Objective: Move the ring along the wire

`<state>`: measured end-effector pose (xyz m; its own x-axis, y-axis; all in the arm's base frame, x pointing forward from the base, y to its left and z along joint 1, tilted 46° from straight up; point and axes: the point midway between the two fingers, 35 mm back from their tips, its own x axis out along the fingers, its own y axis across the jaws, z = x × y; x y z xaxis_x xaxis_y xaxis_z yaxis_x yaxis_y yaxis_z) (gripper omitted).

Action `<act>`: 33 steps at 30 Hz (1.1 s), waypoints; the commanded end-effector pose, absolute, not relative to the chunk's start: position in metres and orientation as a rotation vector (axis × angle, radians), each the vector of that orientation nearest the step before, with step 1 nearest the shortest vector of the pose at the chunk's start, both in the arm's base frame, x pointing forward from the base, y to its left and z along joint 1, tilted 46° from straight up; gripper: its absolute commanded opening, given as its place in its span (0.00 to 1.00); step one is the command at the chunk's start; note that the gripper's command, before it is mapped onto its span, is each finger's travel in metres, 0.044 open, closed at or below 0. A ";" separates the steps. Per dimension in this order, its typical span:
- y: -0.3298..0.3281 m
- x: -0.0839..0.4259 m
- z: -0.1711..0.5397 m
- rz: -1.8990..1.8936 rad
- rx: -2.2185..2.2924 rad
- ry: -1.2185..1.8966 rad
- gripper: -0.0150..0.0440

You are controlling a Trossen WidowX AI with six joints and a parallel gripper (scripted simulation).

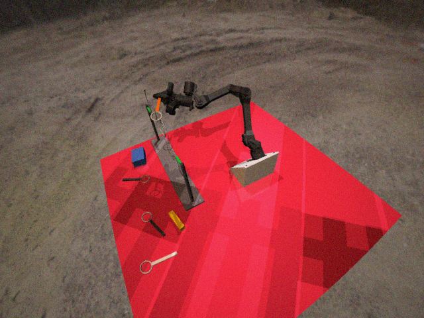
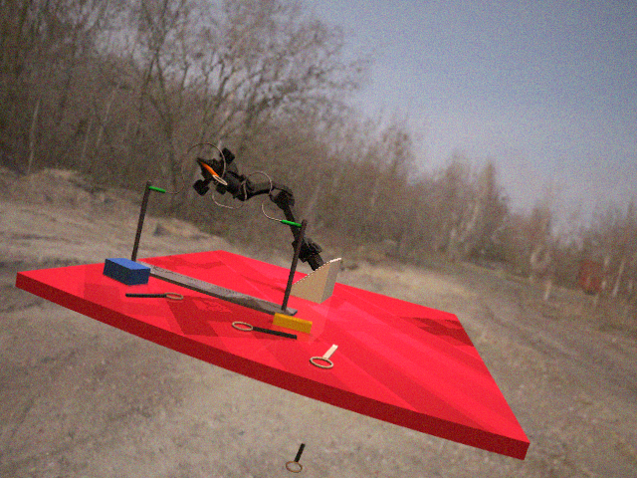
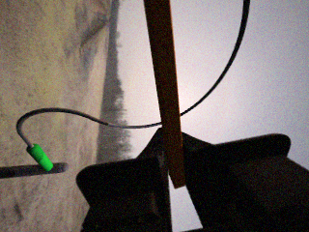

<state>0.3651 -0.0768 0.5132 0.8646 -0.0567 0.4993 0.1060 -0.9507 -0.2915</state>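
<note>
My gripper [image 1: 158, 97] [image 2: 201, 161] [image 3: 164, 130] is shut on the orange handle [image 1: 158, 105] [image 2: 209, 170] [image 3: 165, 72]. The ring hangs below the fingers, tilted, beyond the handle's far end. It is between the green parts, nearer the far green part [image 1: 148, 109] [image 2: 156, 189] [image 3: 40, 157] than the near one [image 1: 177, 159] [image 2: 291, 223]. The thin grey wire [image 2: 205, 143] [image 3: 235, 53] appears to run through the ring; whether they touch cannot be told. In the wrist view the handle crosses in front of the wire and the ring is out of sight.
The far post [image 1: 154, 127] [image 2: 140, 221] and near post [image 1: 186, 181] [image 2: 295, 262] stand on a grey base [image 1: 171, 167]. A blue block [image 1: 138, 157] [image 2: 125, 271], a yellow block [image 1: 176, 220] [image 2: 292, 323], two black-handled rings and a white-handled ring lie on the red table.
</note>
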 end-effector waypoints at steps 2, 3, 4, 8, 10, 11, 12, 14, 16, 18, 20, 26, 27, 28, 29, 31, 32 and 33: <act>-0.076 0.366 0.512 -0.746 -2.760 -0.050 0.00; -0.077 0.366 0.512 -0.747 -2.769 -0.054 0.00; -0.077 0.366 0.512 -0.751 -2.784 -0.060 0.00; -0.080 0.366 0.511 -0.755 -2.802 -0.068 0.00; -0.082 0.366 0.511 -0.755 -2.801 -0.068 0.00; -0.083 0.366 0.511 -0.755 -2.800 -0.067 0.00; -0.084 0.366 0.511 -0.756 -2.799 -0.067 0.00; -0.087 0.366 0.510 -0.755 -2.791 -0.063 0.00; -0.090 0.366 0.509 -0.753 -2.778 -0.058 0.00; -0.094 0.366 0.509 -0.751 -2.762 -0.051 0.00; -0.098 0.366 0.507 -0.747 -2.739 -0.042 0.00; -0.113 0.366 0.502 -0.732 -2.651 -0.007 0.00; -0.116 0.366 0.500 -0.729 -2.634 0.000 0.00; -0.119 0.366 0.499 -0.726 -2.616 0.007 0.00; -0.120 0.366 0.498 -0.724 -2.603 0.012 0.00; -0.125 0.365 0.495 -0.718 -2.570 0.024 0.00; -0.128 0.365 0.494 -0.714 -2.550 0.032 0.00; -0.131 0.365 0.492 -0.710 -2.529 0.039 0.00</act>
